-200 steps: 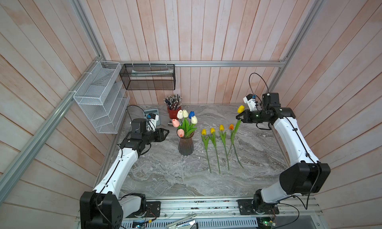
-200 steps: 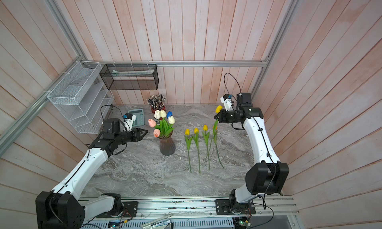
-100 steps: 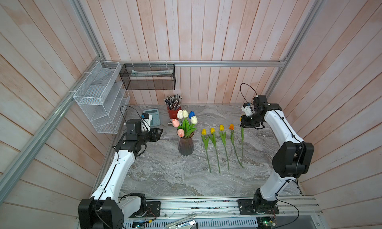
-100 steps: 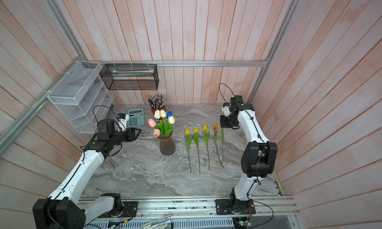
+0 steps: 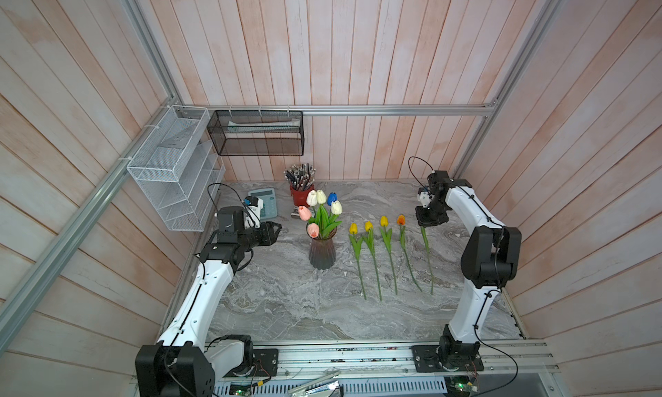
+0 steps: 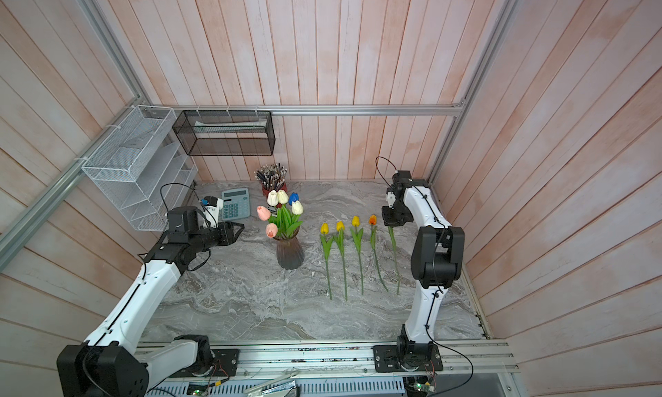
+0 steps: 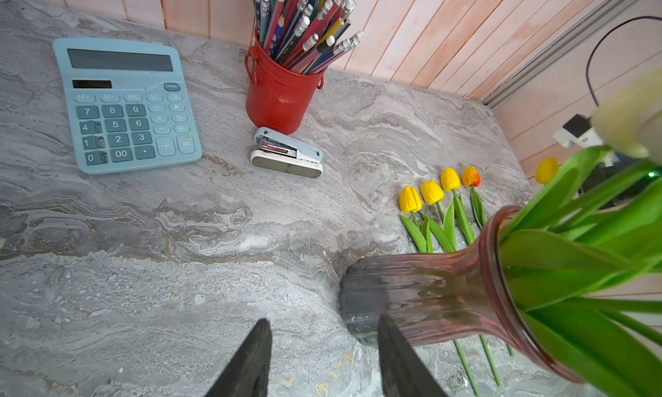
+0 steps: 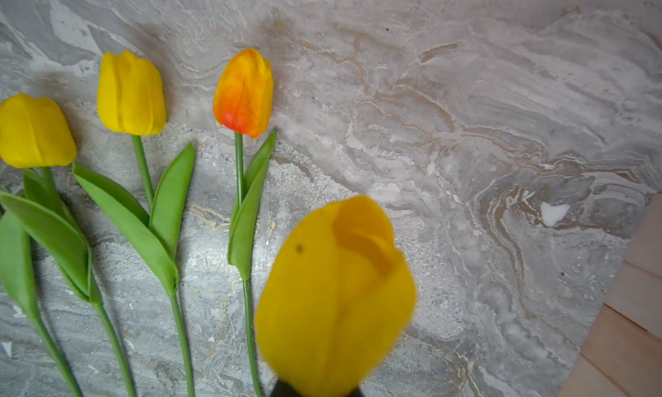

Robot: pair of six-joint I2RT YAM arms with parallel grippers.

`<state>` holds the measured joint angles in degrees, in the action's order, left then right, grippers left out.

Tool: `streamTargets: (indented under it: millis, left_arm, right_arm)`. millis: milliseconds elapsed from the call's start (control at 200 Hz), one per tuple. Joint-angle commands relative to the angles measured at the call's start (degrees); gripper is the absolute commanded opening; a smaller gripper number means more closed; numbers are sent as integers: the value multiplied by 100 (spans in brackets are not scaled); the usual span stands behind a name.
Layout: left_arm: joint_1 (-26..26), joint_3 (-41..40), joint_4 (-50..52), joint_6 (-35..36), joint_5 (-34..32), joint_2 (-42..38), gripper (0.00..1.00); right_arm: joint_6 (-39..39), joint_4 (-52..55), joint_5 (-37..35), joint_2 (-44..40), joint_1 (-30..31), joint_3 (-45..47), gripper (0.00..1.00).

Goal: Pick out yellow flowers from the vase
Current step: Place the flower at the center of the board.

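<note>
Clamps the right gripper (image 5: pixel 427 225) tight on the stem of a yellow flower (image 8: pixel 335 298), stem running parallel to four more flowers (image 5: pixel 384 221) laid in a row on the marble table (image 5: pixel 286 305), just beside the orange-tinged one. Holds the left gripper (image 7: pixel 324 321) with jaws apart and empty, vase (image 5: pixel 322 253) standing just ahead of one fingertip, filled with white, pink and blue tulips (image 5: pixel 336 207). Beyond: stapler (image 7: pixel 286 153), red pencil cup (image 7: pixel 277 98), calculator (image 7: pixel 125 105).

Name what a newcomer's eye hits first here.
Four flowers lie in a neat row on the marble table, beside the vase of white, pink and blue tulips. The right gripper, shut on a fifth, yellow flower, hangs at the row's outer end.
</note>
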<state>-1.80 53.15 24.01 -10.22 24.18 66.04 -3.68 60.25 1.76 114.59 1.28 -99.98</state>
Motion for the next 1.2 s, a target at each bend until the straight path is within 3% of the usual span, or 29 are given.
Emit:
streamTargets:
  millis: [0, 375, 770, 1015, 1195]
  left_arm:
    - [31, 33, -107, 103, 63, -61, 49]
    - [31, 12, -97, 137, 43, -56, 49]
    - [31, 20, -58, 183, -1, -19, 49]
    - [31, 20, -180, 80, 5, 55, 49]
    - [66, 9, -275, -60, -304, 112, 53]
  right_arm:
    - [-106, 26, -80, 231, -30, -156, 7]
    - [-122, -738, 399, 460, -37, 131, 11]
    - [-84, -915, 424, 601, -153, 152, 15]
    - [-36, -1183, 717, 180, -188, 448, 17]
    - [144, -1778, 1161, -310, -277, 820, 25]
